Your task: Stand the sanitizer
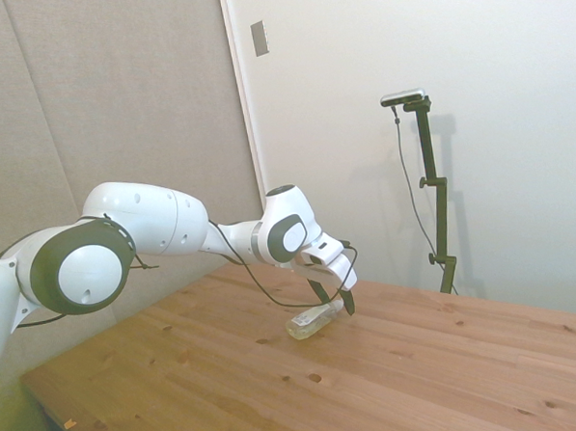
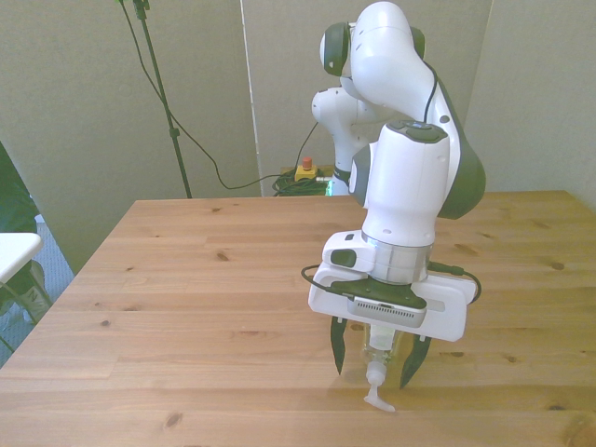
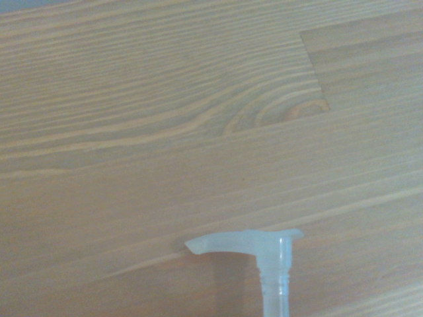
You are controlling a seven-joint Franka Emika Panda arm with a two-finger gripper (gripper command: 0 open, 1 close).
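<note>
Sanitizer point(image 2: 376, 358) lies on its side on the wooden surface point(image 2: 186, 279), near the front view's bottom edge, long axis running from under the wrist out toward the camera, white pump nozzle point(image 2: 377, 399) leading. The gripper point(image 2: 381, 366) is down over it, one dark finger on either side of the clear body, so the jaws straddle the bottle across its short width. The jaws are wide open around the bottle, and actual contact is hard to confirm from either wide view.

Side view: the sanitizer point(image 1: 313, 321) is nearly flat on the surface, perhaps slightly tipped up at the gripper point(image 1: 333, 303) end, with the wrist angled down onto it from the picture's left.

Wrist view: only the nozzle point(image 3: 244, 242) and neck show, sharp against the wood grain with a knot nearby.

Judgement: the grasp is not yet made and standing not yet done; the move after the grasp needs the wrist to rotate so the nozzle end goes up and the base comes down.

Plain light walls surround the surface, and cables lie on the floor behind the base.
</note>
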